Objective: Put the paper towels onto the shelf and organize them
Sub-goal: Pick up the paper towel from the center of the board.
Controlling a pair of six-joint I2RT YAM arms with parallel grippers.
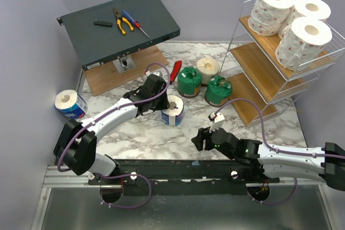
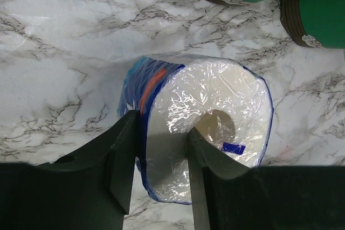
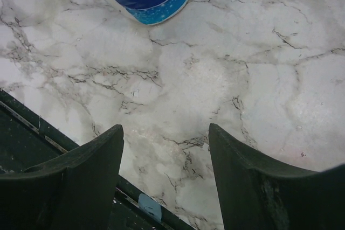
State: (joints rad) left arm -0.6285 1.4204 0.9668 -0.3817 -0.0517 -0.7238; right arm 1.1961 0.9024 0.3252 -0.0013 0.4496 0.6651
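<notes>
Gleaming marble tabletop (image 1: 153, 139) (lilac walls (image 1: 215, 4))

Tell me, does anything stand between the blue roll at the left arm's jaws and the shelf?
Yes. The left green roll, the right green roll and the cream roll stand between the blue roll and the shelf.

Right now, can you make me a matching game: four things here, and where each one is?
Things:
1. pink-specked rolls
2. green rolls
3. pliers
4. centre blue roll

Places:
A. between the left fingers
B. on the dark box
C. on the table, beside the cream roll
D. on the top tier of the shelf

Pairs: 1-D, 2-C, 3-B, 4-A.
</notes>
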